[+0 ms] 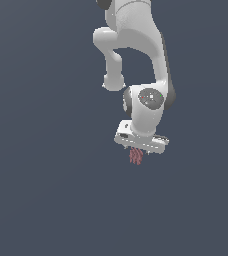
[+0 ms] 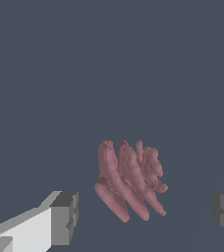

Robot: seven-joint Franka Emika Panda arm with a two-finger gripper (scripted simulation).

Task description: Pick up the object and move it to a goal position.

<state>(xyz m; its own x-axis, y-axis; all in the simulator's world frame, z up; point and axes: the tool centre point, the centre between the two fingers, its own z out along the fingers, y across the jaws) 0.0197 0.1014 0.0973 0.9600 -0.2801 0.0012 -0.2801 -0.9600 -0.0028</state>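
Looking down the wrist view, you see the ribbed red lump (image 2: 129, 182) centred between the gripper's (image 2: 146, 212) spread, untouching fingers (image 2: 65, 218).

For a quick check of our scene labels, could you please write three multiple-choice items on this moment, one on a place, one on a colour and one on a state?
1. Where is the object in the wrist view?
A. between the gripper's fingers
B. outside both fingers
C. out of sight

2. What colour is the object?
A. bright green
B. dull red
C. yellow

3. How does the gripper stand?
A. shut flat with nothing in it
B. open, fingers clear of the object
C. out of view

Key: 1 A, the ribbed lump sits in the gap between the fingers. 2 B, both views show dull red. 3 B, background shows on either side of the lump.
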